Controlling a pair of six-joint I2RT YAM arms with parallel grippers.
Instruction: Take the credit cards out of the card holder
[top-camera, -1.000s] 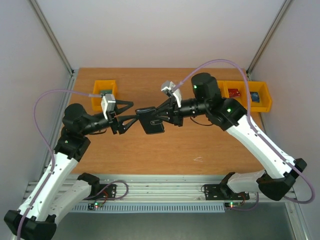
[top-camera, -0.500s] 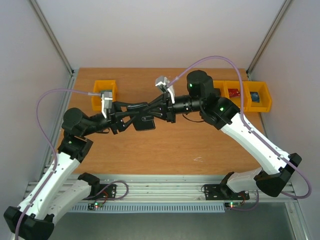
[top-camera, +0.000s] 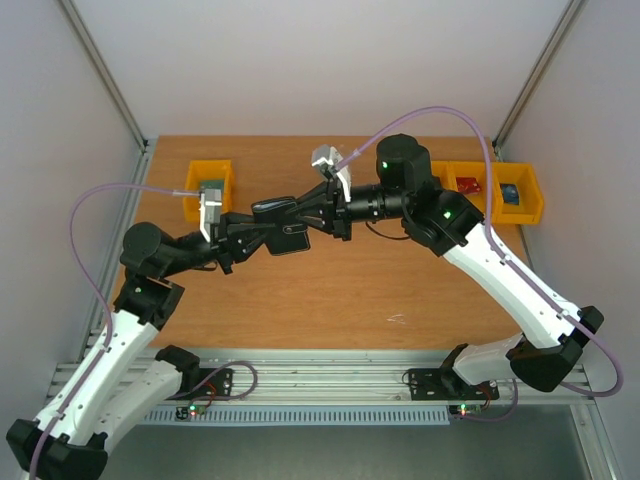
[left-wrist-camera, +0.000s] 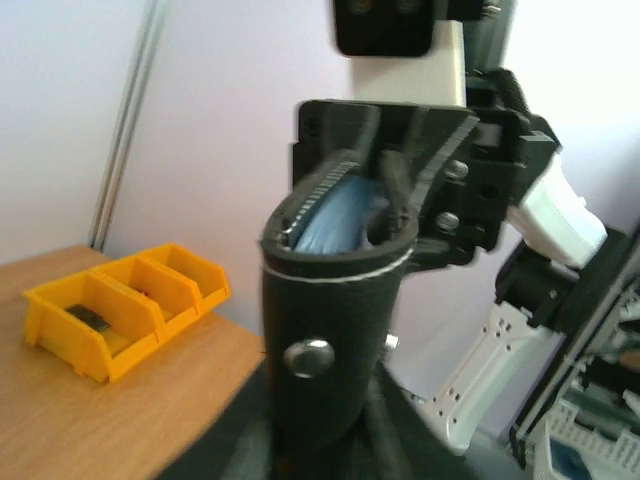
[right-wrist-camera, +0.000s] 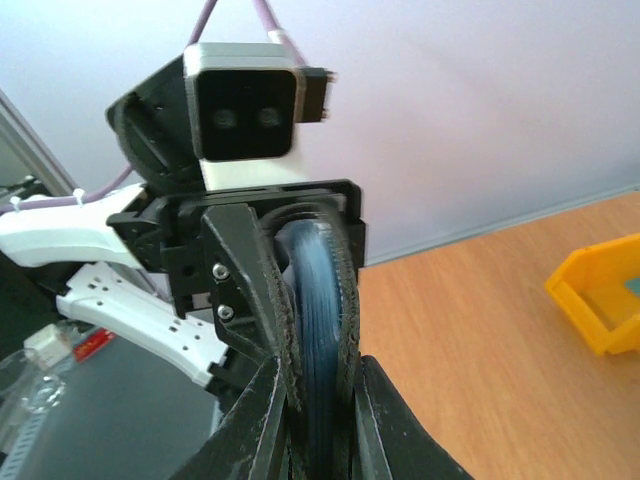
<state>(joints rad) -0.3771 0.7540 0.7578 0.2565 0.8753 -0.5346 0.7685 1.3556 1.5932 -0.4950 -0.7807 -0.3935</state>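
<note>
above the middle of the surface (top-camera: 400, 285), right jaws clenched on one end of the wallet (top-camera: 288, 238); left jaws flank its other end, can't tell if gripping.

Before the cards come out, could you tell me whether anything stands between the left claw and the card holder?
Nothing visible does: the left claw clasps one end of the card holder, the right claw clamps the other, above the table.
</note>
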